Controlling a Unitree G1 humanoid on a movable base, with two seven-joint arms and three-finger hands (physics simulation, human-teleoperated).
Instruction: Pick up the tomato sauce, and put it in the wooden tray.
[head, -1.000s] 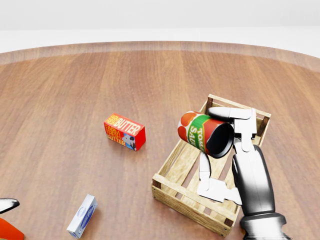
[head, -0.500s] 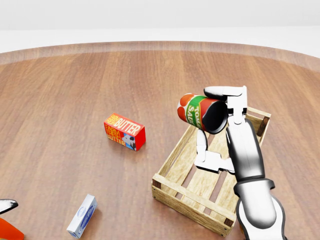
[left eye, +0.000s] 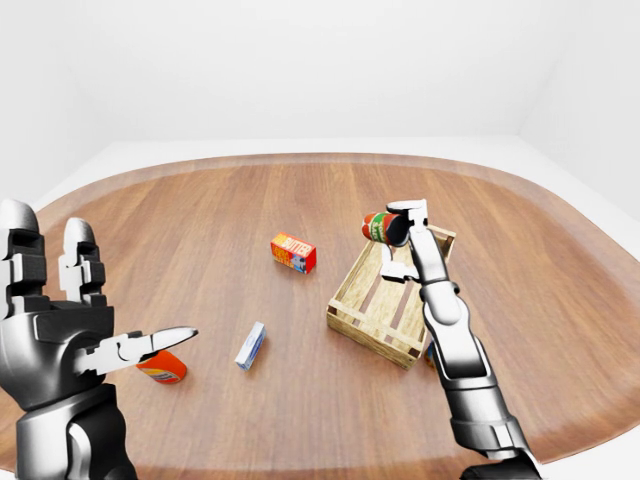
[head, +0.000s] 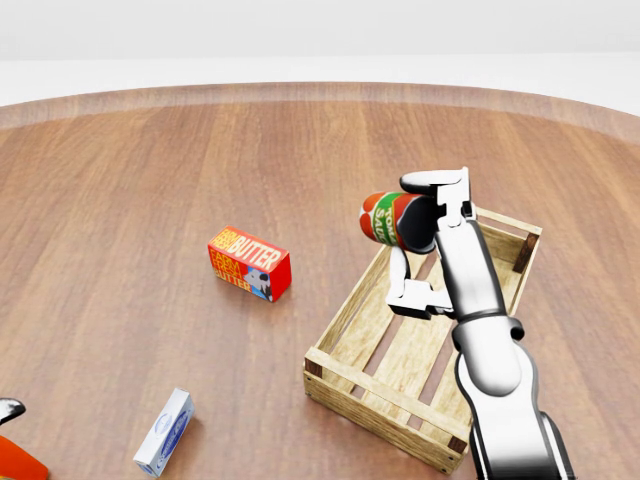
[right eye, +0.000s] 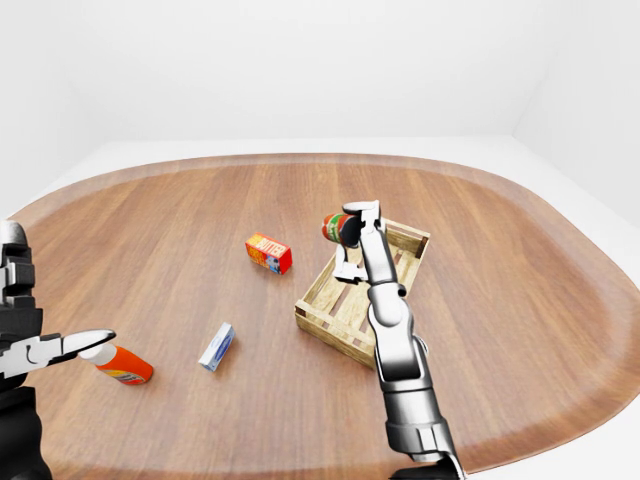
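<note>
The tomato sauce (head: 392, 220) is a red and green can, tipped on its side, its dark end facing me. My right gripper (head: 404, 240) is shut on it, one finger over the top and the others below. The can hangs above the upper left rim of the wooden tray (head: 372, 392), a slatted crate at the head view's lower right. My left gripper (left eye: 105, 300) is raised at the left edge of the left-eye view, open and holding nothing.
A red butter box (head: 250, 263) lies left of the tray. A small blue and white box (head: 165, 432) lies lower left, and an orange bottle (right eye: 118, 364) lies further left, by my left hand. The round wooden table's edge (left eye: 300, 160) curves along the top.
My right arm has stretched out, carrying the can up the head view and slightly left, from over the tray's middle to its upper left rim. The other objects have not moved.
</note>
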